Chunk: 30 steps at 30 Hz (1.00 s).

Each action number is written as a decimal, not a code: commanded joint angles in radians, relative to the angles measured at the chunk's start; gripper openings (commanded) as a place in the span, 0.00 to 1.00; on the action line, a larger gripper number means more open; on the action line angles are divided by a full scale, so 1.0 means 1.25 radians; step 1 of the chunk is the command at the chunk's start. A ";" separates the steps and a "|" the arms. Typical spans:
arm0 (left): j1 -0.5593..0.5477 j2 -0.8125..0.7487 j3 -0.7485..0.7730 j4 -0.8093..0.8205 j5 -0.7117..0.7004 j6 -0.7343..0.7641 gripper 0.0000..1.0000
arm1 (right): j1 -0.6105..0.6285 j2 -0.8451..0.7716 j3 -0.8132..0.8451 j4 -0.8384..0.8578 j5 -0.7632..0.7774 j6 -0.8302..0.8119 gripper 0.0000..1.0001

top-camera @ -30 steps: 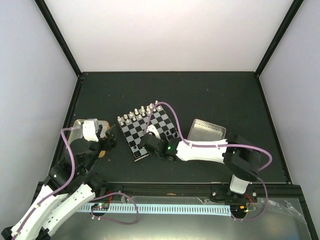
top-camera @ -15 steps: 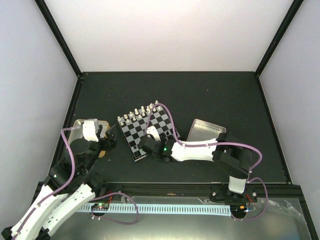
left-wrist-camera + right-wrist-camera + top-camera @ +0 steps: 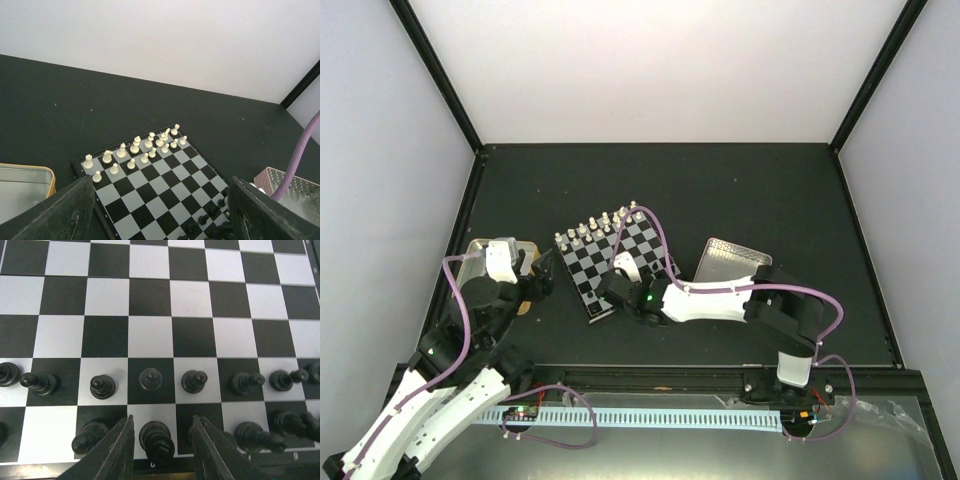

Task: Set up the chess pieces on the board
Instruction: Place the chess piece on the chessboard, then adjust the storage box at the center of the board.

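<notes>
Chess pieces [image 3: 134,148]: whites in 2 rows at far edge of board [image 3: 150,185], blacks [image 3: 150,379] in 2 rows at near edge. R claw [image 3: 162,421] open, fingers [image 3: 117,450] flanking black back-row piece [image 3: 157,441], gaps both sides. From top we see R arm [image 3: 710,300] hiding board's near edge. L claw [image 3: 161,182] open, empty, by tan-rimmed tray [image 3: 30,172], left of board. Pink-rimmed tray [image 3: 735,262] on counter [image 3: 720,190], right of board.

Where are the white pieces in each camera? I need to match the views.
Top external: white pieces along the far edge of the board, left of centre.
Left wrist: mid-frame, two rows on the board's far side.
Right wrist: not in it; only black pieces.
Shared landmark: the board.
</notes>
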 commanded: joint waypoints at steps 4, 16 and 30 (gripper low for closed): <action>0.005 -0.002 0.003 -0.006 -0.005 -0.010 0.74 | -0.040 -0.112 0.003 -0.016 -0.067 0.050 0.38; 0.005 0.017 0.005 0.018 0.081 0.000 0.78 | -0.321 -0.407 -0.146 -0.156 -0.231 0.081 0.48; 0.005 0.123 0.006 0.082 0.245 -0.017 0.79 | -0.632 -0.306 -0.128 -0.253 -0.223 -0.240 0.90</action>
